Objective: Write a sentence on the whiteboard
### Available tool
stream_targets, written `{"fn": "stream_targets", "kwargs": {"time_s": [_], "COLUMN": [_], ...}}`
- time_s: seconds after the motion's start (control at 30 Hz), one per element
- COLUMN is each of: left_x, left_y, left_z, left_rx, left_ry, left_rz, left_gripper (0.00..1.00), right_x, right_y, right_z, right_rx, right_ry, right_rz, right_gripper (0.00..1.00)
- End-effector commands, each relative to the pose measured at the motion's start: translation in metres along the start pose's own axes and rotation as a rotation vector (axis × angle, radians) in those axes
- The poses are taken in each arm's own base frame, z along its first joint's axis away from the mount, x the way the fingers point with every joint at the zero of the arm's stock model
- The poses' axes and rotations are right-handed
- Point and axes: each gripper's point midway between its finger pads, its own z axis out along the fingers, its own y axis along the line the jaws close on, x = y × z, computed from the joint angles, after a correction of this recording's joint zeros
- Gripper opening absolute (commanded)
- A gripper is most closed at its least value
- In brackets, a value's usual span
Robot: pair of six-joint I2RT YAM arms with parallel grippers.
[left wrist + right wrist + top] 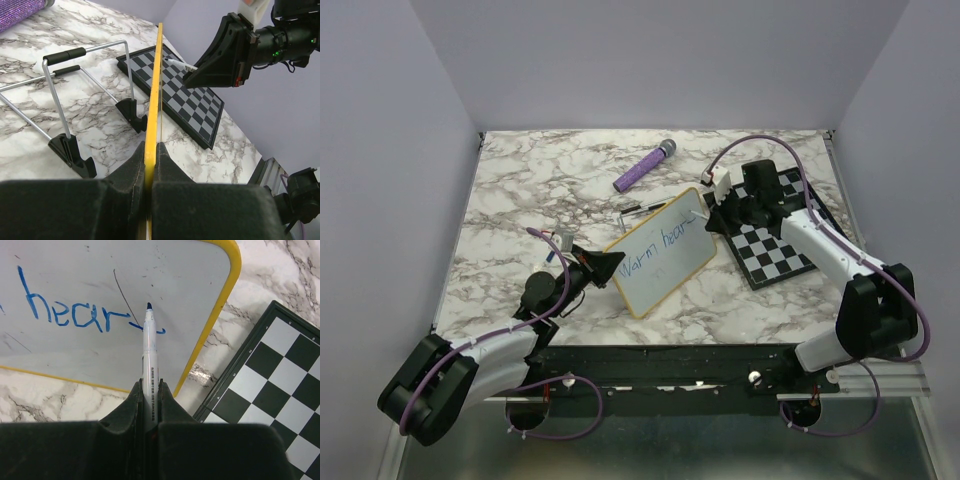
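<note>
The whiteboard (pixel 672 268), yellow-framed, stands tilted mid-table. My left gripper (pixel 603 265) is shut on its left frame edge (pixel 158 75), and the fingers (pixel 131 167) pinch the yellow rim. The sentence (pixel 658 246) reads "Warm hear" in blue, followed by a short stroke (pixel 70 315). My right gripper (pixel 149 385) is shut on a white marker (pixel 149 347). Its blue tip points at the board by that last stroke, near the right frame. Whether the tip touches the board I cannot tell. In the left wrist view the right gripper (pixel 192 72) hovers beyond the board's edge with the marker (pixel 176 63).
A black-and-white chessboard (pixel 782 245) lies flat right of the whiteboard, under the right arm. A purple glittery cylinder (pixel 645 166) rests at the back. A wire stand with black feet (pixel 65 90) sits behind the board. Grey walls enclose the marble table.
</note>
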Motion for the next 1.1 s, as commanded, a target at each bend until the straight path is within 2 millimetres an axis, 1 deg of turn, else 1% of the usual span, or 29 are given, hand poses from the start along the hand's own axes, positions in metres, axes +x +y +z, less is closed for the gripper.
{"fn": "stream_targets", "kwargs": {"time_s": [0.0,0.3,0.53,0.73,0.93,1.07], "left_x": [0.014,0.014,0.013,0.013,0.013,0.013], "left_y": [-0.001,-0.001,0.000,0.000,0.001,0.001], "left_z": [-0.004,-0.004,-0.004,-0.005,-0.005,-0.005], "left_rx": [0.024,0.026,0.020,0.018,0.016,0.015], "left_ry": [0.054,0.052,0.049,0.047,0.048,0.047], "left_rz": [0.024,0.023,0.026,0.027,0.029,0.030], "left_gripper": [0.00,0.00,0.00,0.00,0.00,0.00], "right_x": [-0.005,0.005,0.019,0.027,0.035,0.039], "right_y": [-0.007,-0.004,0.006,0.013,0.017,0.014], "right_z": [0.011,0.013,0.012,0.011,0.011,0.012], "right_rx": [0.006,-0.015,-0.057,-0.093,-0.110,-0.097], "right_ry": [0.004,0.041,0.084,0.113,0.143,0.160], "right_rz": [0.022,0.021,0.016,0.020,0.025,0.029], "right_gripper": [0.00,0.01,0.01,0.01,0.01,0.00]}}
